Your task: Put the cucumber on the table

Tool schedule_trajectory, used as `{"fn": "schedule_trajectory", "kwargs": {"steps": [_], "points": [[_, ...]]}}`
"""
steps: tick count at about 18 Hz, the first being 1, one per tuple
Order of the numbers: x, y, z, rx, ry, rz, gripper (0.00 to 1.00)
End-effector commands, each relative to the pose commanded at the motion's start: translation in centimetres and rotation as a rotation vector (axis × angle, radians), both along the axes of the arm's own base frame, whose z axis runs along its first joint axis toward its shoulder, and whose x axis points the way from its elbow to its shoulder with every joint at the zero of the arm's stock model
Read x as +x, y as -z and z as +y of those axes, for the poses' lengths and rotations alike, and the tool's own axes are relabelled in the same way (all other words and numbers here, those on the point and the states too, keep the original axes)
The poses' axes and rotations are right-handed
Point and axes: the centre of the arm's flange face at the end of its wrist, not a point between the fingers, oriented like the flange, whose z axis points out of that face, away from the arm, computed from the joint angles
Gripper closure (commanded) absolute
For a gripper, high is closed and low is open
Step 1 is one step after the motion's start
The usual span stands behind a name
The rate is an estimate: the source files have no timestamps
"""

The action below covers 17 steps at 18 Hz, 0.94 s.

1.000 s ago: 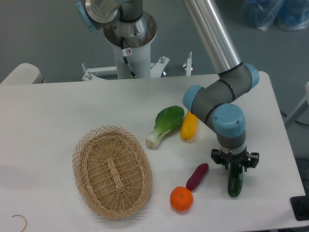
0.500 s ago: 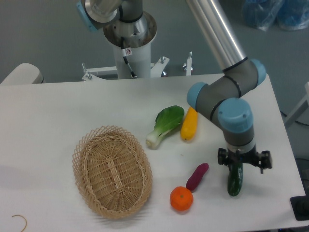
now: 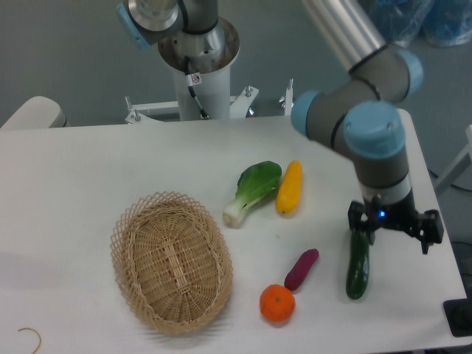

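Cucumber (image 3: 358,264): dark green, glossy, lay lengthwise on the table (image 3: 88,162) near its right front edge, to the right of the purple tuber (image 3: 301,268) and the orange (image 3: 277,303), well apart from the wicker basket (image 3: 171,262). Gripper (image 3: 394,228): stood over the cucumber's far end, fingers spread wide and no longer clasping it; neither finger touched the skin. Judgement: item appeared set down and released, so the step in hand was the withdrawal. Handling note: a straight vertical lift would serve best, fingers kept apart, no sideways drift, since a smooth round vegetable rolls at a light nudge and the table edge was near. Other contents: bok choy (image 3: 252,191) and yellow squash (image 3: 289,187) side by side at centre, clear of the exit path.
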Motion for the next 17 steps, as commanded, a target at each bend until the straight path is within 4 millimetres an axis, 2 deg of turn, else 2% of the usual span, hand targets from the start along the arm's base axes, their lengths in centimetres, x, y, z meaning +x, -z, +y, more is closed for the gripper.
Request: {"fn": "schedule_trajectory", "kwargs": {"steps": [2,7,10,13,17], "points": [[-1.1,-1.0,-2.6,0.006,0.017,-0.046,0.0],[-3.5,-3.8,-6.8,-0.091,0.125,-0.052,0.0],[-3.9,-4.8,-7.6,-0.126,0.194,-0.044,0.0],[-4.2,-4.6,-8.1,-0.149,0.265,-0.034,0.0],[-4.4,-4.6,-8.0,-0.143,0.257,-0.032,0.0]]}}
